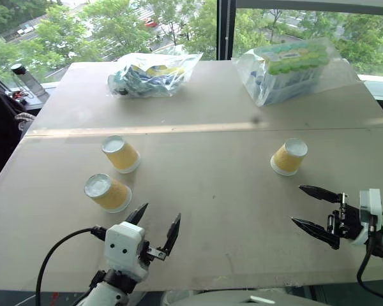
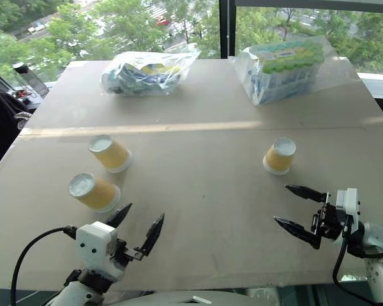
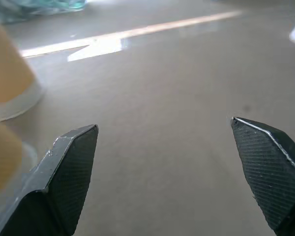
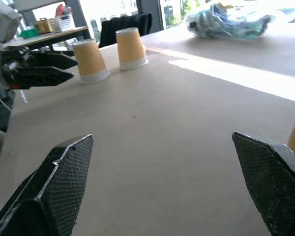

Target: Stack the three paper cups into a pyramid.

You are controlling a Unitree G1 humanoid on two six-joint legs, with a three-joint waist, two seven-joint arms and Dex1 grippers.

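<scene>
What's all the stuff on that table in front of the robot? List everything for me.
paper cups: three, yellow-orange with white rims and bases, all upside down on the table; two close together on the robot's left, one alone on its right.
plastic bags: two, clear, holding packaged goods, at the far edge; one far left with blue and yellow contents, one far right with green-topped blue ones.
table: one, beige, a pale seam running across it.
bottle: one, dark-capped, beyond the table's far left corner.
left gripper: black fingers, open, empty, near the two cups.
right gripper: black fingers, open, empty, near the single cup.
</scene>
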